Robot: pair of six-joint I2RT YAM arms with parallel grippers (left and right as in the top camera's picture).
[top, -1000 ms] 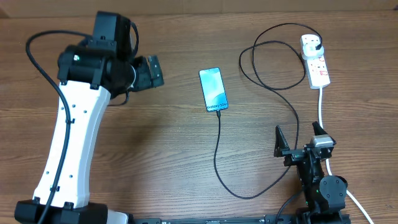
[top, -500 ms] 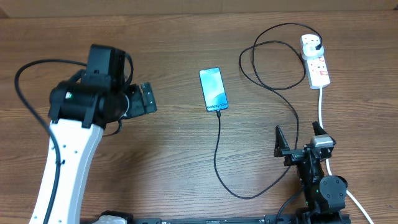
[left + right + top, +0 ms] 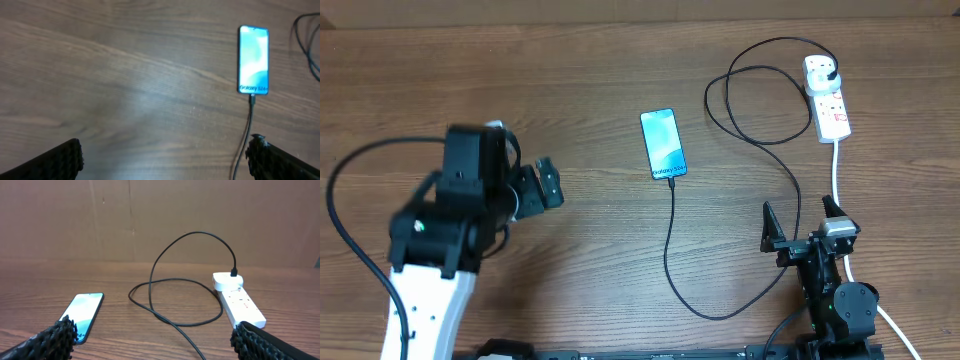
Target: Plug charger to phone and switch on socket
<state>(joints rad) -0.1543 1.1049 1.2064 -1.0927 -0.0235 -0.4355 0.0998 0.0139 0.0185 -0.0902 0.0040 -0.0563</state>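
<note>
The phone (image 3: 663, 143) lies flat mid-table with its light blue screen up, also seen as phone (image 3: 254, 59) and phone (image 3: 82, 311). The black charger cable (image 3: 669, 250) meets the phone's near edge at the connector (image 3: 253, 98), loops along the front, then runs up to a plug (image 3: 827, 69) seated in the white socket strip (image 3: 830, 105) at the back right. My left gripper (image 3: 542, 185) hangs open well left of the phone, with nothing between its jaws (image 3: 165, 162). My right gripper (image 3: 803, 225) rests open near the front edge, below the socket strip (image 3: 240, 305), holding nothing.
The strip's thick white lead (image 3: 837, 170) runs down past the right gripper to the front right corner. Cable loops (image 3: 185, 287) lie between phone and strip. A brown cardboard wall (image 3: 150, 220) closes the far side. The left arm's black hose (image 3: 345, 200) arcs out left.
The left arm has drawn back toward the front left, away from the phone, its gripper still open. The right arm, phone, cable and strip have not moved.
</note>
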